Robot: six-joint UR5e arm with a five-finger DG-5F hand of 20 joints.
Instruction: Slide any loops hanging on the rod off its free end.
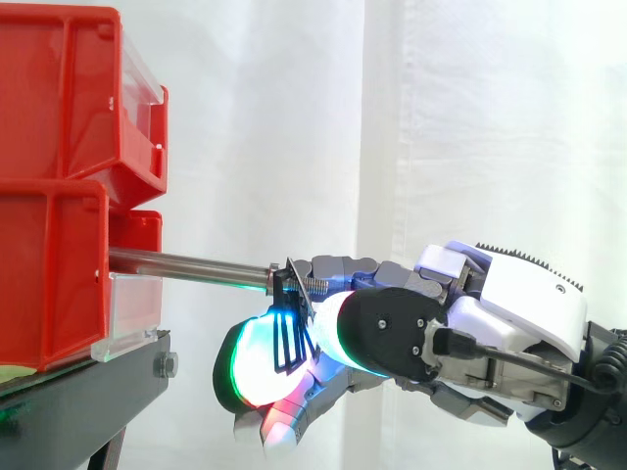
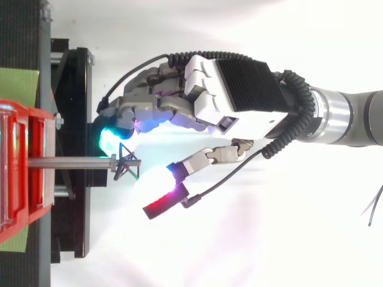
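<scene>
Side view: two red bins stacked at 9 o'clock, lower bin [image 1: 49, 294] and upper bin [image 1: 59, 88], on a black stand [image 1: 88, 392] with a white curtain [image 1: 294, 117] behind. Metal rod [image 1: 186, 262] sticks out of the lower bin toward 3 o'clock, above a clear front strip [image 1: 132, 305]. Black wire loop [image 1: 286, 338] hangs at the rod's free end. Hand [image 1: 392, 333] comes in from 3 o'clock, close up against the loop and partly under the rod tip. Cannot tell if it grips the loop or just touches it.

Top view: the loop [image 2: 125, 169] sits on the rod [image 2: 72, 161] just short of the tip, with the hand [image 2: 239, 89] crowding it from 12 to 3 o'clock. Green patch [image 2: 18, 86] on the stand at 9 o'clock. Rod end itself is unblocked.
</scene>
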